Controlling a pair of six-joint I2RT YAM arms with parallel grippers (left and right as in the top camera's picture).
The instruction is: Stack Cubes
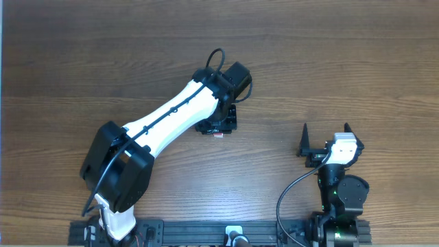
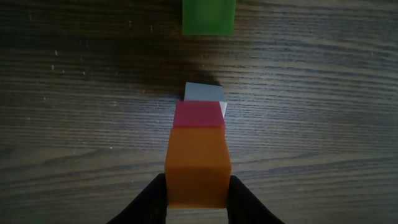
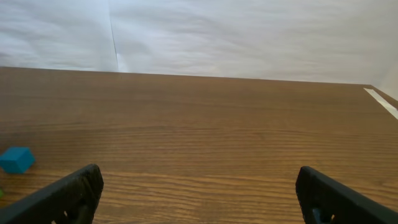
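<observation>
Three cubes already stand in one column under the left arm. A pale grey-white cube (image 2: 203,92) sits on the wooden counter (image 2: 323,124), a red cube (image 2: 199,116) is on top of it, and a bright orange cube (image 2: 198,165) is uppermost. The left gripper (image 2: 198,188) is opening at the orange cube's two opposite sides, so this block looks placed and is being released. Whether it bears fully on the red one I cannot tell.

Two cubes appear to be left. A green cube (image 2: 209,16) lies on the counter beyond the stack, well apart from it, and a small blue cube (image 3: 16,159) lies off to one side in the right wrist view. The right gripper (image 1: 326,137) rests near its own base with its fingers spread wide and nothing between them.

Each cube has no long axis, but the stack does, and it rises straight up from the counter. Orange and red faces line up squarely, while the grey-white base peeks out at one side, slightly offset.
</observation>
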